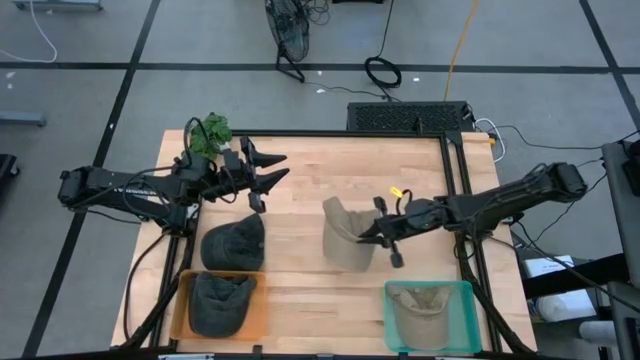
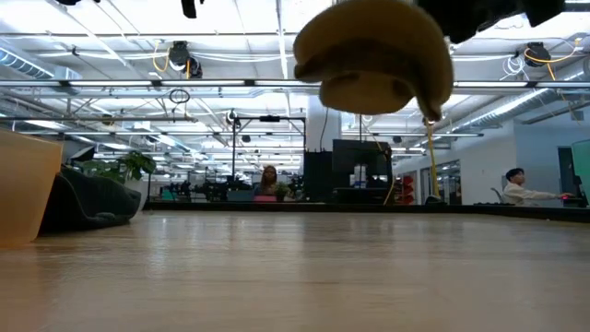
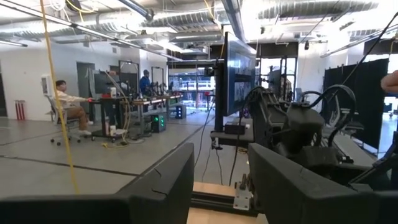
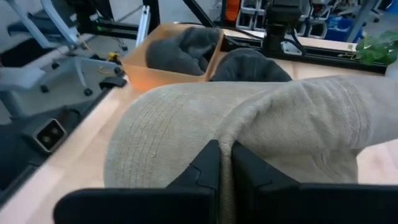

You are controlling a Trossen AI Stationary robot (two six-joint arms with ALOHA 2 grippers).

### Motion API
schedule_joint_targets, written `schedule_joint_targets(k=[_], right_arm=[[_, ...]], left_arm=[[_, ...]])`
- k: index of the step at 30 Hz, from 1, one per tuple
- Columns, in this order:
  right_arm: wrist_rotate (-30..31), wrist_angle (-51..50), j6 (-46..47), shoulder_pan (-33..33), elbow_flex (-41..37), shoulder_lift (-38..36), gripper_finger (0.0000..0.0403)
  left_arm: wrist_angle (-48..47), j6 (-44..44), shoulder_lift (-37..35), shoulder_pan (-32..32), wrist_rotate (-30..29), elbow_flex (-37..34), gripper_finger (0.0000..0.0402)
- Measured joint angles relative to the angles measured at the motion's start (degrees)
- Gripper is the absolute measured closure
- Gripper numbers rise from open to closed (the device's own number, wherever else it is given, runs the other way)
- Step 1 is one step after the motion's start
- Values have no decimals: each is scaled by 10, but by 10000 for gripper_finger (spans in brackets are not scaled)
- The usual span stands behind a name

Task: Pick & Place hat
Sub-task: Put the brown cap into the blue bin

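A tan hat [image 1: 345, 238] hangs in the air near the table's middle; in the low view the tan hat [image 2: 373, 57] floats well above the wood. My right gripper [image 1: 378, 235] reaches in from the table's right and is shut on it. My left gripper [image 1: 270, 172] hovers open over the far left part of the table, touching nothing; its fingers [image 3: 168, 186] stand apart in the left wrist view. A dark hat [image 1: 233, 243] rests brim-down on the table, left of the tan one. My right gripper [image 4: 225, 149] pinches a raised fold of the tan hat's cloth [image 4: 235, 124] between its two fingers, where the stitched brim [image 4: 146, 152] meets the crown [image 4: 311, 112]. The fingers come from the table's right, roughly level. The hat is lifted clear of the table.
An orange bin [image 1: 180, 305] at the near left holds another dark hat [image 1: 222, 303]. A teal bin [image 1: 468, 312] at the near right holds a tan hat [image 1: 425, 300]. A green plant [image 1: 208, 133] sits at the far left corner. Bare wood lies between the bins.
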Motion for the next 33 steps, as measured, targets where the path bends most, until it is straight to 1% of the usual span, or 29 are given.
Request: schedule_joint_targets(k=[9,14,17,20,29,31,33], right_arm=[[0,-62,56,36,0,-49,395],[-3,-74,62,70,0,-52,394],[-9,-83,88,95,0,-52,394],[-60,-94,137,118,0,-52,394],[-242,-89,368,186,0,-52,394],[-272,-89,403,197,0,-52,394],[-286,-89,435,210,0,-52,394]], left_arm=[[12,2,0,0,-1,0,238],[14,20,0,0,-5,0,238],[20,30,0,3,-5,0,238],[26,32,0,7,-5,0,238],[23,27,0,13,-5,0,238],[23,23,0,13,-5,0,238],[23,20,0,13,-5,0,238]])
